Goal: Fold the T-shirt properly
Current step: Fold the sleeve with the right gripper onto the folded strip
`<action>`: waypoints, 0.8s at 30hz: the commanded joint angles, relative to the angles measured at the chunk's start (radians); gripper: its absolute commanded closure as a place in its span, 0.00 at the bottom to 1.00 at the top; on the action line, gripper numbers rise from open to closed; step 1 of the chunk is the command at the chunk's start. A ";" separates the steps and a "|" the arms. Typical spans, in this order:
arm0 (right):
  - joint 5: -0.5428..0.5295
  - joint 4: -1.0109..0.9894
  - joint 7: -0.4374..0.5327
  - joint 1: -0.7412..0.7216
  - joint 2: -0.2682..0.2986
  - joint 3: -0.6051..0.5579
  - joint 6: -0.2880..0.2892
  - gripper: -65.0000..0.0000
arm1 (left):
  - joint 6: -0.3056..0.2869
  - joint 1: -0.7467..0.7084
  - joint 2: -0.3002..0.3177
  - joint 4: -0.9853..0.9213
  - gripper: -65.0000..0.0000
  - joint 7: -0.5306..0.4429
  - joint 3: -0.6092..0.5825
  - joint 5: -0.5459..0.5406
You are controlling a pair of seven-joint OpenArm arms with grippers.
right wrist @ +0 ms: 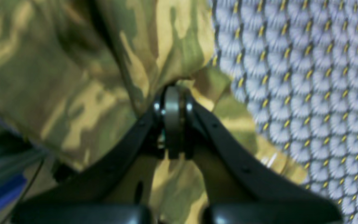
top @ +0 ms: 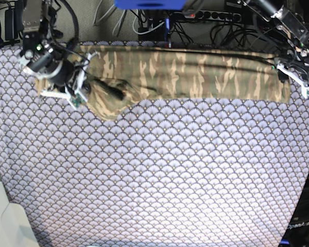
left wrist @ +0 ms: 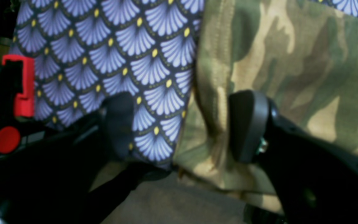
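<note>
The camouflage T-shirt (top: 195, 72) lies as a long flat band along the table's far edge, with a rumpled lobe at its left end. My right gripper (top: 116, 93) sits on that lobe. In the right wrist view the right gripper (right wrist: 172, 93) is shut, pinching a bunched fold of the T-shirt (right wrist: 73, 71). My left gripper (top: 284, 73) is at the band's right end. In the left wrist view the left gripper (left wrist: 183, 124) stands open astride the hem of the T-shirt (left wrist: 291, 62), one finger (left wrist: 247, 124) over cloth and the other over the tablecloth.
A lavender fan-scale tablecloth (top: 159, 170) covers the whole table. Cables and a power strip (top: 211, 15) crowd the floor behind the far edge. A red-tipped fixture (left wrist: 23, 87) stands beside the table. A white object (top: 7, 226) sits at the near left corner.
</note>
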State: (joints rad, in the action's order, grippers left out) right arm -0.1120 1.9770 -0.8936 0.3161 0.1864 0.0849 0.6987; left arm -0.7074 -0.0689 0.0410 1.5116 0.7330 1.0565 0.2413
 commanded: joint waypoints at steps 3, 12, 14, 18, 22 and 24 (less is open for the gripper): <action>-0.015 0.018 0.104 0.067 0.032 0.003 -0.001 1.00 | 0.009 0.004 0.015 0.010 0.29 0.010 0.001 0.017; -0.015 0.018 0.236 0.179 0.098 0.052 -0.001 1.00 | 0.009 0.004 0.015 0.008 0.29 0.010 0.001 0.017; -0.015 0.018 0.238 0.180 0.097 0.085 -0.001 1.00 | 0.009 0.004 0.015 0.008 0.29 0.009 0.001 0.017; -0.015 0.018 0.238 0.177 0.095 0.148 -0.001 1.00 | 0.009 0.005 0.015 0.008 0.29 0.009 0.001 0.017; -0.015 0.015 0.238 0.180 0.094 0.189 -0.001 1.00 | 0.009 0.005 0.015 0.008 0.29 0.009 0.001 0.017; -0.015 0.015 0.238 0.182 0.068 0.217 -0.001 1.00 | 0.009 0.011 0.015 0.008 0.29 0.009 0.001 0.017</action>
State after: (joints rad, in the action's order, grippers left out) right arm -0.1204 1.9766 -0.6678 0.4938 0.2447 0.2955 0.6983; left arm -0.7071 -0.0662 0.0414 1.5116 0.7345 1.0565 0.2417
